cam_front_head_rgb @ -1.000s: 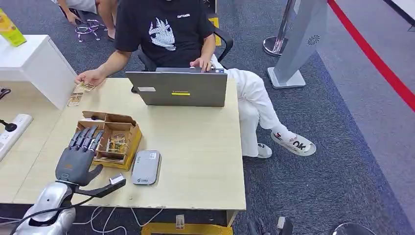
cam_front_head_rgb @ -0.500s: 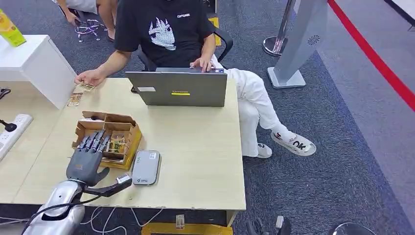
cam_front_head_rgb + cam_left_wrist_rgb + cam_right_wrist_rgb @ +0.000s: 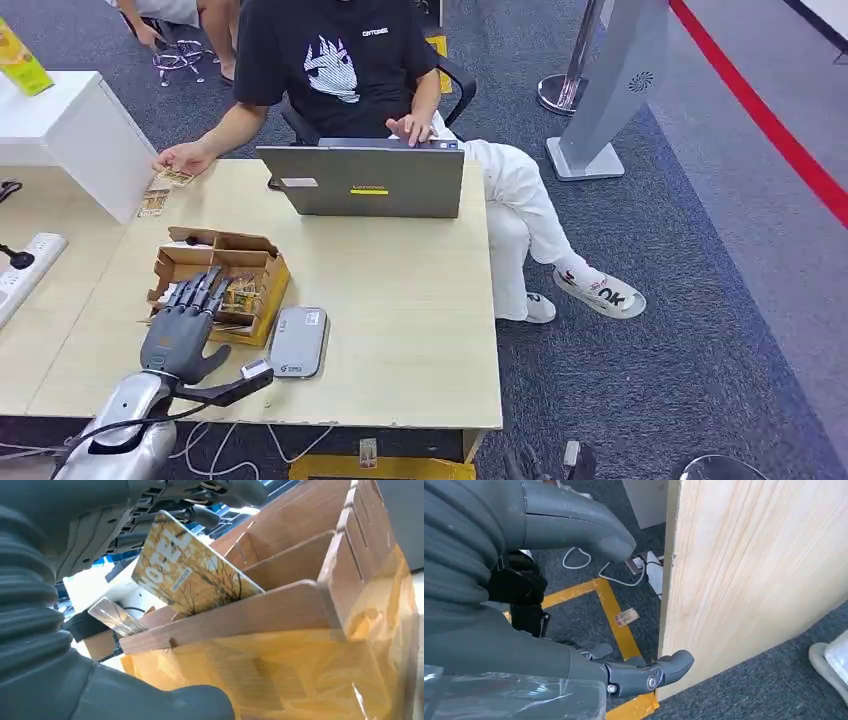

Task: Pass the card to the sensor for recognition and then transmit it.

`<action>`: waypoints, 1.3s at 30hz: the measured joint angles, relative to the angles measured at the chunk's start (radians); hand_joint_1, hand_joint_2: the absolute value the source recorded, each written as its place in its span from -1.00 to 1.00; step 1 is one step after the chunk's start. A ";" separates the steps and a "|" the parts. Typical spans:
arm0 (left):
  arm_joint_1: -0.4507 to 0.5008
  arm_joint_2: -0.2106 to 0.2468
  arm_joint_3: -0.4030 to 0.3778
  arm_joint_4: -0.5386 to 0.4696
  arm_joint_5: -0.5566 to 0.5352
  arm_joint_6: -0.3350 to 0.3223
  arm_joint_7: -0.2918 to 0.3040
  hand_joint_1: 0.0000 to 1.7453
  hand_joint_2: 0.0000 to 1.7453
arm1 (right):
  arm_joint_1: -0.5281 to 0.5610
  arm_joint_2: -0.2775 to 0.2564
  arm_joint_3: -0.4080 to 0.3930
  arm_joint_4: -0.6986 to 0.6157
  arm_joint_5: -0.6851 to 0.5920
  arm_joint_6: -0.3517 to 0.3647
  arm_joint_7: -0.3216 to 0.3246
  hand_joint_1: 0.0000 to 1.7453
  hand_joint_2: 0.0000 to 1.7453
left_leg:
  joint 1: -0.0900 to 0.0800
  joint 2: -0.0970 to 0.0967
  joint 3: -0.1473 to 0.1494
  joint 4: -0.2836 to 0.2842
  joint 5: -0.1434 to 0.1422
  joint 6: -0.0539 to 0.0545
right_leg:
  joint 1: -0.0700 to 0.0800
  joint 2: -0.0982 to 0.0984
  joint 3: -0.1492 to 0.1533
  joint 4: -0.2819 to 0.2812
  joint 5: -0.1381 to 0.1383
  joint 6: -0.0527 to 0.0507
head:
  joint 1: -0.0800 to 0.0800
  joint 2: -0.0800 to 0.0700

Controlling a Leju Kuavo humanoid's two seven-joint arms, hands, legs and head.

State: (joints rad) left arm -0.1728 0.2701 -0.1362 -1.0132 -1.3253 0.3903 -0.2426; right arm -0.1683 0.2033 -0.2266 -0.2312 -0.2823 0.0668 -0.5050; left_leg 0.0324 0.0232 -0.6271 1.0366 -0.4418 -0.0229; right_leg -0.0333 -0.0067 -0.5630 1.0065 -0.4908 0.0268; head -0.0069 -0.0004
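Note:
A yellow card point(image 3: 190, 572) with a bare-tree print stands tilted in the cardboard box point(image 3: 222, 262), leaning on a divider point(image 3: 250, 617). My left hand point(image 3: 183, 325) reaches over the box's near side. Its dark fingers point(image 3: 200, 515) are stretched out at the card's upper edge and the thumb is spread to the side; I see no closed grip on the card. The grey sensor point(image 3: 298, 342) lies flat on the table just right of the box. My right hand point(image 3: 514, 640) hangs below the table's edge with its fingers apart, holding nothing.
A person sits behind an open grey laptop point(image 3: 362, 180), one hand on loose cards point(image 3: 165, 180) at the table's far left. A white power strip point(image 3: 20, 265) lies at the left. A wooden table panel point(image 3: 749, 570) stands close to my right hand, above cables and yellow floor tape.
My left hand has moved a little right, so its fingers now lie over the box's card compartment. The person's hand on the laptop shifted slightly.

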 joint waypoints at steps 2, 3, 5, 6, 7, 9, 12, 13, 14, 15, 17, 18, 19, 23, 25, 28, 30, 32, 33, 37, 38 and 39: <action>0.006 0.000 0.000 -0.011 0.003 0.001 0.000 -1.00 1.00 | 0.000 0.000 -0.002 0.000 0.002 0.000 0.000 -1.00 1.00 | 0.000 0.000 0.000 0.000 0.000 0.000 | 0.000 0.000 0.000 0.000 0.000 0.000 | 0.000 0.000; 0.009 0.000 0.000 -0.019 0.003 0.001 0.000 -1.00 1.00 | 0.000 0.000 -0.003 0.000 0.003 0.000 0.000 -1.00 1.00 | 0.000 0.000 0.000 0.000 0.000 0.000 | 0.000 0.000 0.000 0.000 0.000 0.000 | 0.000 0.000; 0.013 0.000 0.000 -0.030 0.005 0.001 0.000 -1.00 1.00 | 0.000 0.000 -0.006 0.000 0.005 0.000 0.000 -1.00 1.00 | 0.000 0.000 0.000 0.000 0.000 0.000 | 0.000 0.000 0.000 0.000 0.000 0.000 | 0.000 0.000; 0.014 0.000 0.000 -0.035 0.005 0.001 0.000 -1.00 1.00 | 0.000 0.000 -0.006 0.000 0.005 0.000 0.000 -1.00 1.00 | 0.000 0.000 0.000 0.000 0.000 0.000 | 0.000 0.000 0.000 0.000 0.000 0.000 | 0.000 0.000; 0.015 0.001 0.000 -0.039 0.006 0.001 0.000 -1.00 1.00 | 0.000 0.000 -0.007 0.000 0.005 0.000 0.000 -1.00 1.00 | 0.000 0.000 0.000 0.000 0.000 0.000 | 0.000 0.000 0.000 0.000 0.000 0.000 | 0.000 0.000; 0.015 0.001 0.000 -0.042 0.006 0.001 0.000 -1.00 1.00 | 0.000 0.000 -0.007 0.000 0.008 0.000 0.000 -1.00 1.00 | 0.000 0.000 0.000 0.000 0.000 0.000 | 0.000 0.000 0.000 0.000 0.000 0.000 | 0.000 0.000; 0.017 0.001 0.000 -0.048 0.006 0.001 0.000 -1.00 1.00 | 0.000 0.000 -0.007 0.000 0.008 0.000 -0.001 -1.00 1.00 | 0.000 0.000 0.000 0.000 0.000 0.000 | 0.000 0.000 0.000 0.000 0.000 0.000 | 0.000 0.000; 0.017 0.001 0.000 -0.049 0.006 0.001 0.000 -1.00 1.00 | 0.000 0.000 -0.007 0.000 0.008 0.000 -0.001 -1.00 1.00 | 0.000 0.000 0.000 0.000 0.000 0.000 | 0.000 0.000 0.000 0.000 0.000 0.000 | 0.000 0.000; 0.017 0.001 0.000 -0.050 0.006 0.001 0.000 -1.00 1.00 | 0.000 0.000 -0.007 0.000 0.010 0.000 -0.001 -1.00 1.00 | 0.000 0.000 0.000 0.000 0.000 0.000 | 0.000 0.000 0.000 0.000 0.000 0.000 | 0.000 0.000; 0.017 0.001 0.000 -0.051 0.006 0.001 0.000 -1.00 1.00 | 0.000 0.000 -0.007 0.000 0.010 0.000 0.000 -1.00 1.00 | 0.000 0.000 0.000 0.000 0.000 0.000 | 0.000 0.000 0.000 0.000 0.000 0.000 | 0.000 0.000; 0.017 0.002 0.000 -0.055 0.007 0.001 0.000 -1.00 1.00 | 0.000 0.000 -0.008 0.000 0.011 -0.001 -0.001 -1.00 1.00 | 0.000 0.000 0.000 0.000 0.000 0.000 | 0.000 0.000 0.000 0.000 0.000 0.000 | 0.000 0.000; 0.017 0.002 0.000 -0.056 0.007 0.001 0.000 -1.00 1.00 | 0.000 0.000 -0.008 0.000 0.011 -0.001 0.000 -1.00 1.00 | 0.000 0.000 0.000 0.000 0.000 0.000 | 0.000 0.000 0.000 0.000 0.000 0.000 | 0.000 0.000; 0.017 0.002 0.000 -0.056 0.007 0.001 0.000 -1.00 1.00 | 0.000 0.000 -0.008 0.000 0.011 -0.001 -0.001 -1.00 1.00 | 0.000 0.000 0.000 0.000 0.000 0.000 | 0.000 0.000 0.000 0.000 0.000 0.000 | 0.000 0.000; 0.017 0.002 0.000 -0.056 0.007 0.001 0.000 -1.00 1.00 | 0.000 0.000 -0.008 0.000 0.011 -0.001 -0.001 -1.00 1.00 | 0.000 0.000 0.000 0.000 0.000 0.000 | 0.000 0.000 0.000 0.000 0.000 0.000 | 0.000 0.000; 0.017 0.002 0.000 -0.056 0.007 0.001 0.000 -1.00 1.00 | 0.000 0.000 -0.008 0.000 0.011 -0.001 0.000 -1.00 1.00 | 0.000 0.000 0.000 0.000 0.000 0.000 | 0.000 0.000 0.000 0.000 0.000 0.000 | 0.000 0.000; 0.017 0.007 0.000 -0.056 0.007 0.000 0.000 -1.00 1.00 | 0.000 0.000 -0.009 0.000 0.011 -0.002 0.000 -1.00 1.00 | 0.000 0.000 0.000 0.000 0.000 0.000 | 0.000 0.000 0.000 0.000 0.000 0.000 | 0.000 0.000; 0.017 0.010 0.000 -0.056 0.007 0.000 0.000 1.00 1.00 | 0.000 0.000 -0.010 0.000 0.011 -0.002 0.000 -1.00 1.00 | 0.000 0.000 0.000 0.000 0.000 0.000 | 0.000 0.000 0.000 0.000 0.000 0.000 | 0.000 0.000; 0.017 0.014 0.000 -0.056 0.008 -0.005 0.000 1.00 1.00 | 0.000 0.000 -0.012 0.000 0.013 -0.002 0.000 -1.00 1.00 | 0.000 0.000 0.000 0.000 0.000 0.000 | 0.000 0.000 0.000 0.000 0.000 0.000 | 0.000 0.000; 0.017 0.016 0.000 -0.056 0.010 -0.011 0.000 1.00 1.00 | 0.000 0.000 -0.014 0.000 0.014 -0.002 0.000 -1.00 1.00 | 0.000 0.000 0.000 0.000 0.000 0.000 | 0.000 0.000 0.000 0.000 0.000 0.000 | 0.000 0.000; 0.017 0.022 0.000 -0.056 0.012 -0.021 0.000 1.00 1.00 | 0.000 0.000 -0.019 0.000 0.018 -0.003 0.000 -1.00 1.00 | 0.000 0.000 0.000 0.000 0.000 0.000 | 0.000 0.000 0.000 0.000 0.000 0.000 | 0.000 0.000; 0.017 0.023 0.000 -0.056 0.013 -0.022 0.000 1.00 1.00 | 0.000 0.000 -0.020 0.000 0.019 -0.005 0.000 -1.00 1.00 | 0.000 0.000 0.000 0.000 0.000 0.000 | 0.000 0.000 0.000 0.000 0.000 0.000 | 0.000 0.000; 0.017 0.024 0.000 -0.056 0.013 -0.025 0.000 1.00 1.00 | 0.000 0.000 -0.021 0.000 0.020 -0.005 -0.001 -1.00 1.00 | 0.000 0.000 0.000 0.000 0.000 0.000 | 0.000 0.000 0.000 0.000 0.000 0.000 | 0.000 0.000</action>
State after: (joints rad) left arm -0.1556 0.2941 -0.1366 -1.0693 -1.3119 0.3654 -0.2430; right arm -0.1685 0.2033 -0.2472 -0.2312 -0.2624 0.0614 -0.5058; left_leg 0.0324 0.0231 -0.6271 1.0366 -0.4418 -0.0229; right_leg -0.0333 -0.0067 -0.5629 1.0065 -0.4908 0.0268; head -0.0069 -0.0004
